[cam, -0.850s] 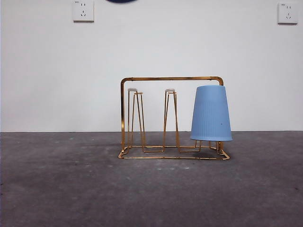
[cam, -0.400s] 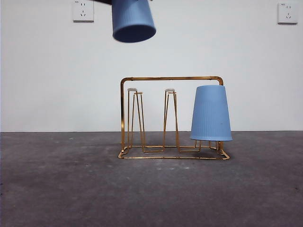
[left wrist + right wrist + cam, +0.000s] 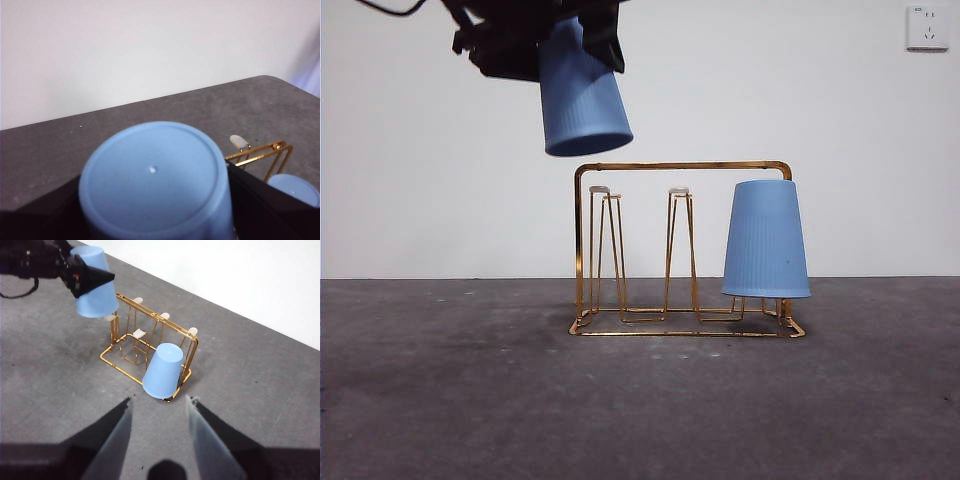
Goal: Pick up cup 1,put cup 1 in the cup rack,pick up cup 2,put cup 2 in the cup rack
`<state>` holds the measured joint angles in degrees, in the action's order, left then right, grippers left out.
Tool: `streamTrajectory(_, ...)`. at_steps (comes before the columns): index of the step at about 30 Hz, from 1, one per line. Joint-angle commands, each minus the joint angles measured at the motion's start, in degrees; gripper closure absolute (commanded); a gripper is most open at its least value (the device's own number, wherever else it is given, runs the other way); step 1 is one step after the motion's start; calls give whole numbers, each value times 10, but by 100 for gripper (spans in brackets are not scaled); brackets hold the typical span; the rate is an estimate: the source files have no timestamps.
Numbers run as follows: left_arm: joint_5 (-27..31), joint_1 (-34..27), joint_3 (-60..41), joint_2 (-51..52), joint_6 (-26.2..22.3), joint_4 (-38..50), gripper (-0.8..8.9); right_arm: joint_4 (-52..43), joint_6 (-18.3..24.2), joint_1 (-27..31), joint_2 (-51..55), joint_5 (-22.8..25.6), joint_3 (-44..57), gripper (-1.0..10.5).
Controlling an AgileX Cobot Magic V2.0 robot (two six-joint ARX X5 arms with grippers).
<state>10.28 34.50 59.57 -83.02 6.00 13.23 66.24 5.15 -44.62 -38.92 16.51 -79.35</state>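
The grey table [image 3: 440, 400] carries the cup rack [image 3: 682, 166], a gold wire stand with an arched top bar and white-tipped prongs. Cup 1 [image 3: 766, 240] sits upside down on a prong at the end of the rack that is to the right in the front view; a tiny dark speck shows on its ribbed side. The other prongs [image 3: 601, 191] are bare.

The left gripper [image 3: 535, 35] is up in the air, above and a little to the side of the opposite end of the rack. Its jaws are clamped on cup 2 [image 3: 582, 95], which is tilted with the mouth down and is clear of the top bar. In the left wrist view, the flat bottom of cup 2 fills the space between the black jaws.

The right gripper [image 3: 159, 407] waits well apart from the rack, with its jaws spread and nothing between them.
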Motion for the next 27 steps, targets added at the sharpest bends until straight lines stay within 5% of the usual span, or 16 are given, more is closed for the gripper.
streamTrajectory(1, 2, -2, -11, -12, -7, 30, 820, -2, -9, 0, 2, 0, 4, 757)
streamTrajectory(27, 18, -3, -11, -165, -7, 87, 820, 33, -35, 0, 2, 0, 5, 758)
